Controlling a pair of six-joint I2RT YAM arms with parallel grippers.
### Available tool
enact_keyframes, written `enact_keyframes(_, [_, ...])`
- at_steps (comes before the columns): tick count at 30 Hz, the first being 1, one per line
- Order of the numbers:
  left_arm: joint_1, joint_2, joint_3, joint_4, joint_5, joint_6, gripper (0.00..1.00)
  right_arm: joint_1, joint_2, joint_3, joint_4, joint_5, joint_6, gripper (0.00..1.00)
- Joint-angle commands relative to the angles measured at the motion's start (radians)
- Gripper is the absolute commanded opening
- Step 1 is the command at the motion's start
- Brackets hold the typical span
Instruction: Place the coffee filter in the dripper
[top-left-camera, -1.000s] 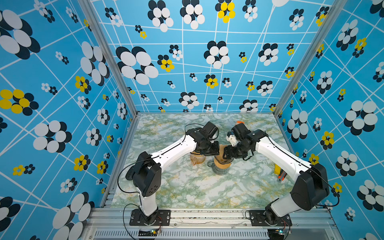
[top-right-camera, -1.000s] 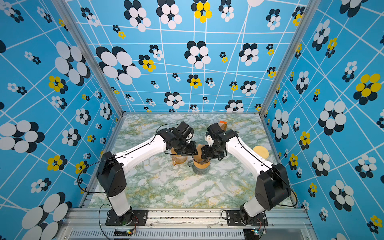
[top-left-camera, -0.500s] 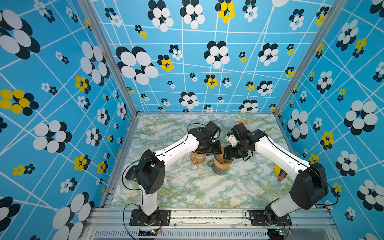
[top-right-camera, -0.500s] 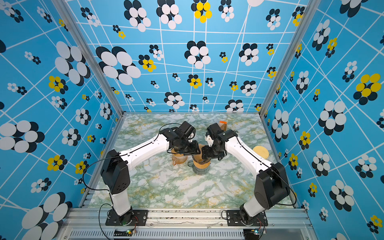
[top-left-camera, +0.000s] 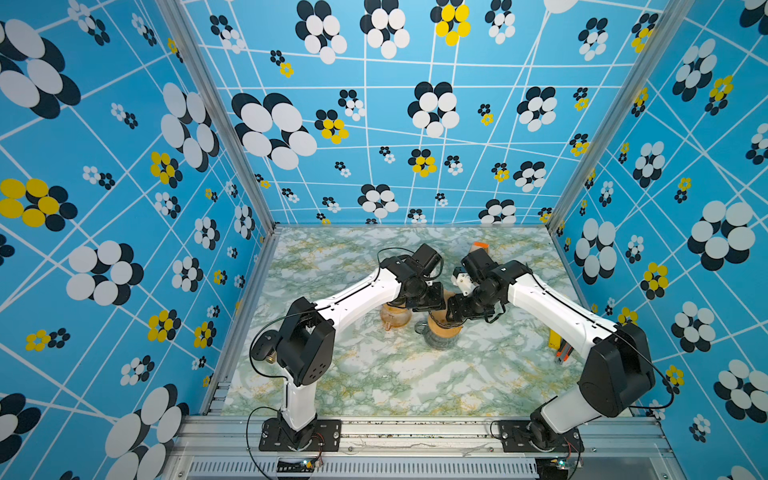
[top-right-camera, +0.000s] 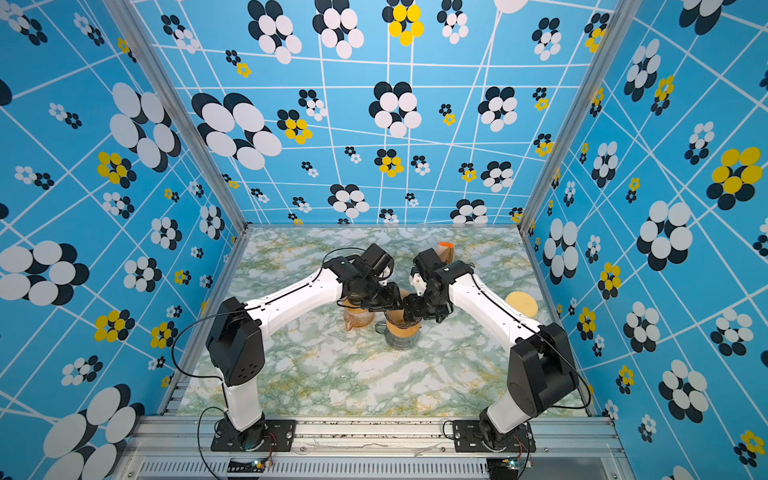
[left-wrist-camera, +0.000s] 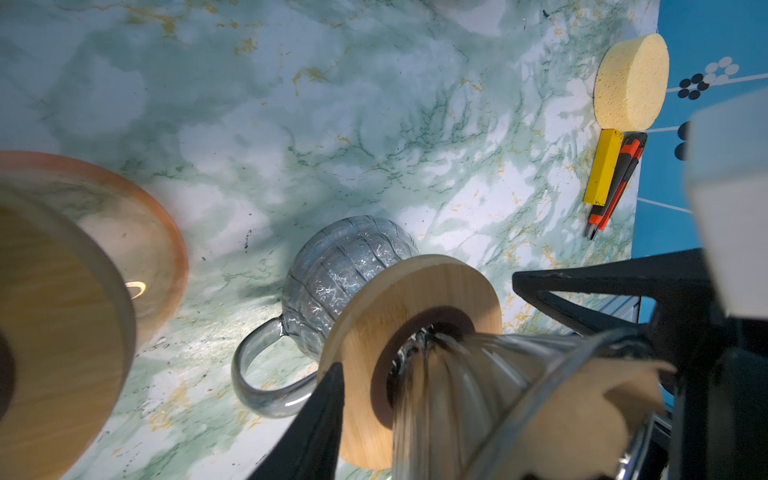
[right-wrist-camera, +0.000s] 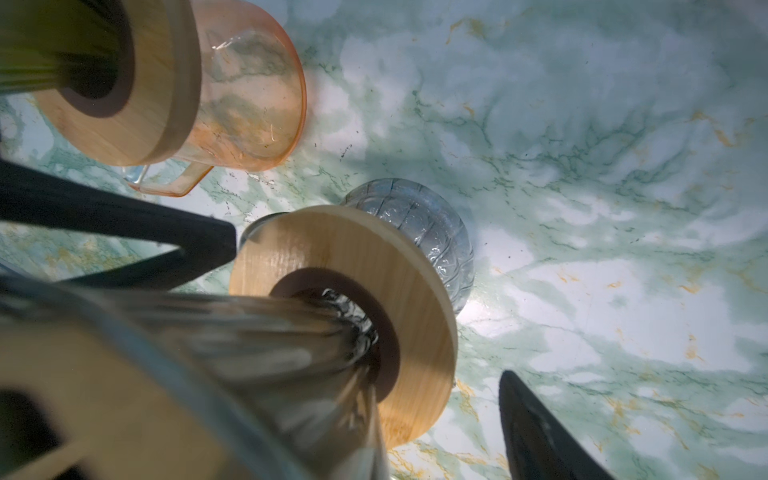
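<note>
on the mug (left-wrist-camera: 345, 266), the dripper (left-wrist-camera: 478, 374) holds the filter (left-wrist-camera: 602, 399) – left fingers (left-wrist-camera: 320, 419), right fingers (right-wrist-camera: 540, 440) spread.

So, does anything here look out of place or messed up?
Only the brown coffee filter sits crumpled in the glass dripper on the grey mug, its top edge jagged, not flat against the glass. Nothing looks spilled or broken.

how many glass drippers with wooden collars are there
2. One glass dripper with a wooden collar sits on the ribbed grey glass mug; the second dripper on the orange glass jug. Arms may hide more.
</note>
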Motion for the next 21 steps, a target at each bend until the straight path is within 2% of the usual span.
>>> enact_keyframes(1, [-0.003, 0.024, 0.028, -0.020, -0.022, 0.023, 0.47, 0.007, 0.007, -0.015, -0.005, -0.012, -0.014, 0.71])
enact_keyframes(14, [-0.002, 0.043, 0.037, -0.034, -0.026, 0.020, 0.47, 0.007, 0.014, -0.007, -0.023, 0.028, -0.015, 0.72])
enact_keyframes(21, [-0.003, 0.037, 0.047, -0.040, -0.027, 0.023, 0.47, 0.007, -0.033, 0.031, -0.021, 0.007, 0.007, 0.72])
